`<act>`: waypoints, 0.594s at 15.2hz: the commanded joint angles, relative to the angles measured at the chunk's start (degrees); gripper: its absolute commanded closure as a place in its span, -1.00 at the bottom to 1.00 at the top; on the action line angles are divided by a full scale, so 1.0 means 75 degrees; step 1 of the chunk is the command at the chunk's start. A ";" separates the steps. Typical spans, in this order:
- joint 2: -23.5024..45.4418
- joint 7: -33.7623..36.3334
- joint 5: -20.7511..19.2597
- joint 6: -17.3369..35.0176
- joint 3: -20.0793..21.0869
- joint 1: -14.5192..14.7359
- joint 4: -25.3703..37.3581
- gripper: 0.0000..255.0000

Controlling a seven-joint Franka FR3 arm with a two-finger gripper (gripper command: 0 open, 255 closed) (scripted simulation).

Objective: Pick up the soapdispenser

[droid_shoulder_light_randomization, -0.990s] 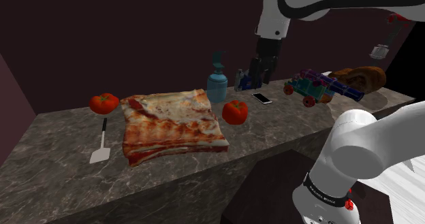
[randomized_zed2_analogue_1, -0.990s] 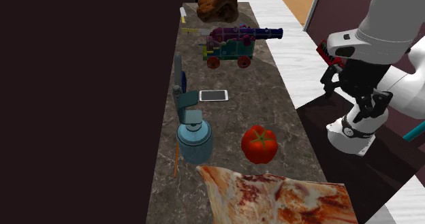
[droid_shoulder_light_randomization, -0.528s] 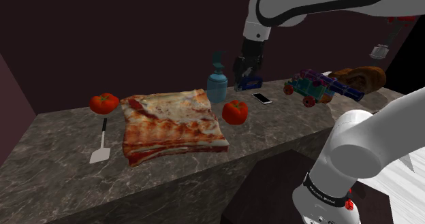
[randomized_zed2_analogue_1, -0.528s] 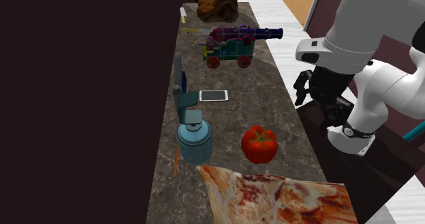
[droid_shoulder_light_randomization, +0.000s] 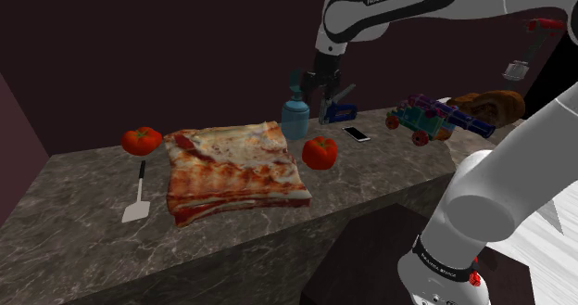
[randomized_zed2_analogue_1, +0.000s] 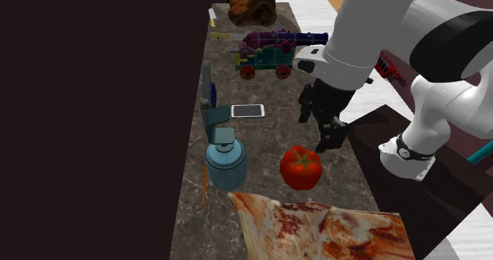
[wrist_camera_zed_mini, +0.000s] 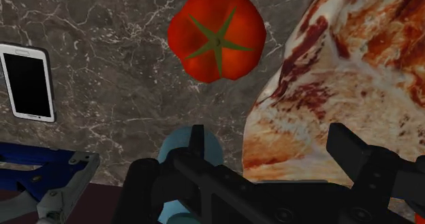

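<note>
The gripper, fingers spread and empty, has swung in beside the dispenser, now to the dispenser's upper right in the shoulder view; descent likely next.

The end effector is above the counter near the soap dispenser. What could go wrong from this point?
1. In the wrist view the soap dispenser lies by one finger of the open end effector, not centred between the two; a descent like this might tip it.
2. The tomato and the blue tool sit close beside it and could get bumped.
</note>
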 commanded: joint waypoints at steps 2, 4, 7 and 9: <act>0.0693 0.0111 -0.0050 0.0396 -0.0091 -0.0096 0.0575 -1.00; 0.1141 0.0169 -0.0068 0.0623 -0.0161 -0.0164 0.0973 -1.00; 0.1810 0.0252 -0.0073 0.0907 -0.0270 -0.0265 0.1622 -1.00; 0.2254 0.0302 -0.0060 0.1059 -0.0343 -0.0335 0.2090 -1.00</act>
